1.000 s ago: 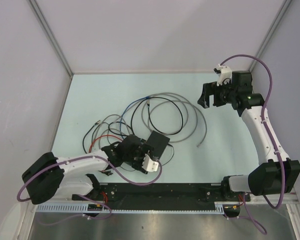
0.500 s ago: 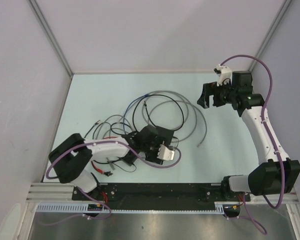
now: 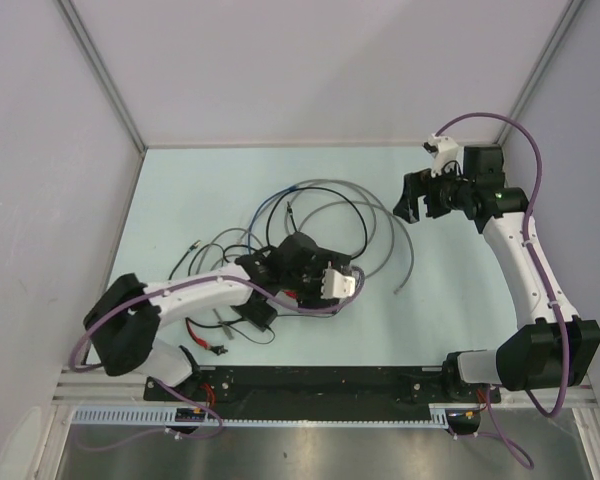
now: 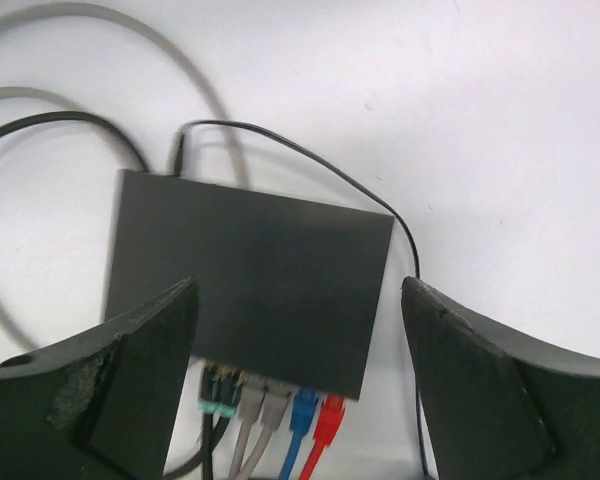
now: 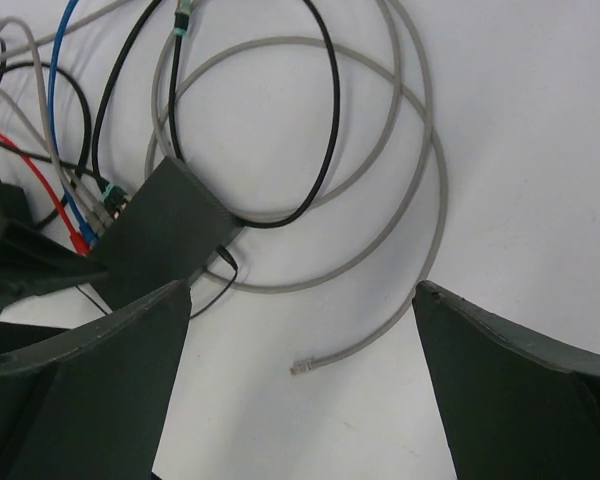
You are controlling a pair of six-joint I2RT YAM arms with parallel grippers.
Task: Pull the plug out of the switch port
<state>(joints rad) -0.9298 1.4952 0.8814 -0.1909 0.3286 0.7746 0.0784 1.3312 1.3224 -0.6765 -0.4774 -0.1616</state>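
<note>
My left fingers [image 4: 130, 350] stand apart and empty, straddling the dark grey box [image 4: 250, 270] near the middle of the counter [image 4: 500, 120]. Its switch port [image 4: 280, 385] edge faces my wrist, with a row of plugs [image 4: 252, 408] seated in it. Farther right, my right fingers [image 5: 100, 380] hang apart and empty.

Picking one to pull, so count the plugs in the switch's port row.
6, side by side along the switch's near edge: teal-black, teal-black, grey, grey, blue, red. More may hide behind the finger.
</note>
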